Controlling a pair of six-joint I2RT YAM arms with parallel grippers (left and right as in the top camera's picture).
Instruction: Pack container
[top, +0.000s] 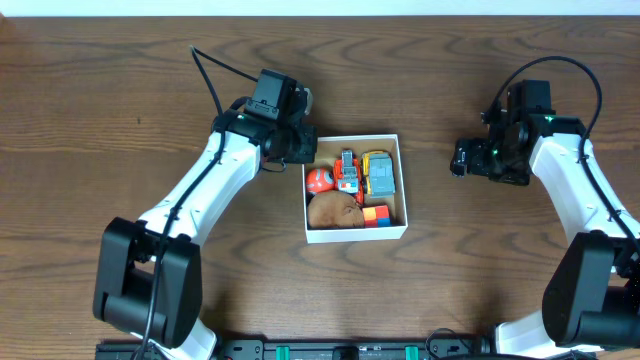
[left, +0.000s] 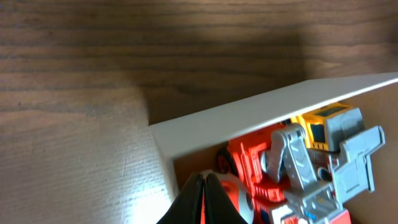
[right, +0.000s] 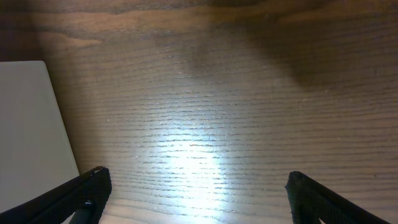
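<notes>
Contact with the container wall is best avoided by the closed left gripper; the right gripper is spread.

— Surface?
— Dark wood-grain table.
— Toys?
— Orange truck, set between red ball and yellow-and-grey truck; brown rounded lump just beside ball; small coloured blocks touching lump.
— Count?
— Five pieces, packed close together.
</notes>
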